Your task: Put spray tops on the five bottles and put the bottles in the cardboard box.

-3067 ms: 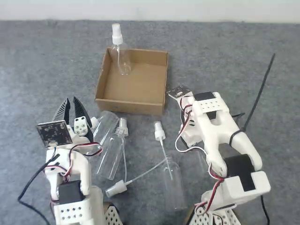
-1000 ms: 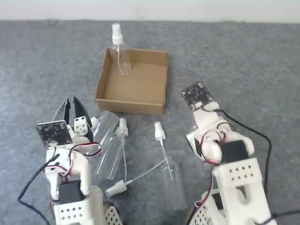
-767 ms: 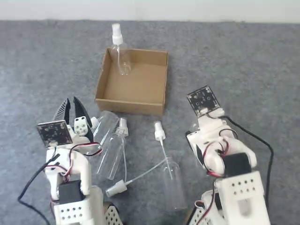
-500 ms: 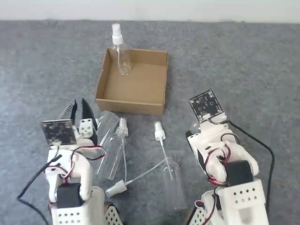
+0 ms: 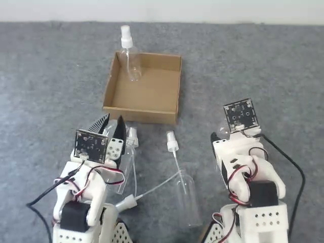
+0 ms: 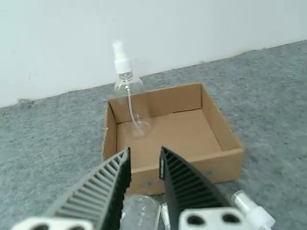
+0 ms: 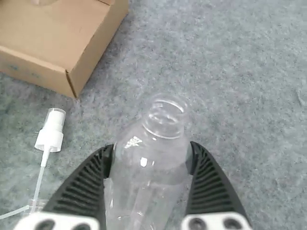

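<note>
- A grey carpet point(image 5: 45, 71) with a short, mottled pile covers the whole surface, out to the side and bottom edges of the high view.
- A plain white wall point(image 6: 201, 24) rises at the carpet's far edge and meets it in a straight line.
- The light is soft and even, and shadows on the carpet are faint.

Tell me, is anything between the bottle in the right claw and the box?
Nothing visible. Only carpet lies between the bottle and the box; a spray top lies off to the side.
</note>
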Available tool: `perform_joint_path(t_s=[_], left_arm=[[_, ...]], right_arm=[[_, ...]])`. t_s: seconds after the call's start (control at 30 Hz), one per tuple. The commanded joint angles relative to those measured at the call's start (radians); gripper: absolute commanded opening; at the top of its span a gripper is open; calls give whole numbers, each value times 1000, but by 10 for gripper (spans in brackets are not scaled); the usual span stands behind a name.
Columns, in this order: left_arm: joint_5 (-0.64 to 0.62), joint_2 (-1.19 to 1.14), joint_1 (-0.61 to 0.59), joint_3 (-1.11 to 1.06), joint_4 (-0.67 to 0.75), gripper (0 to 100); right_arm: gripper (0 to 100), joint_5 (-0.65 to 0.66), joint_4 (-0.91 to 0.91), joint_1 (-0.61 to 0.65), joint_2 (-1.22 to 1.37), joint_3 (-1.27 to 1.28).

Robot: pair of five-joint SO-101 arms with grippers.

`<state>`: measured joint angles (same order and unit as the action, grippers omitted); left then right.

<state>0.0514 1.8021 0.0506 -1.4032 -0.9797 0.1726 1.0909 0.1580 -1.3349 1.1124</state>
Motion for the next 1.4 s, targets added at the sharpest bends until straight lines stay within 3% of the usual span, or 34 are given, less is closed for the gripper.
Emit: perform_joint_path(t_s=[0.0, 0.3, 0.5, 0.63, 0.8, 1.17, 1.37], left_arm=[[12, 18, 8, 87, -28, 94], [48, 15, 34, 96, -31, 91], [95, 2, 150, 209, -172, 91], [97, -123, 241, 334, -267, 91], [91, -361, 310, 415, -275, 90], [8, -730, 443, 470, -207, 90], [-163, -899, 451, 541, -206, 95]], right_arm=[[16, -12, -27, -61, -28, -6], [6, -87, -127, -176, -28, 37], [6, -87, -127, -182, -28, 37], [6, -87, -128, -183, -28, 37], [6, -87, -143, -186, -28, 38], [6, -89, -148, -265, -28, 37], [6, -89, -148, -269, -28, 34]])
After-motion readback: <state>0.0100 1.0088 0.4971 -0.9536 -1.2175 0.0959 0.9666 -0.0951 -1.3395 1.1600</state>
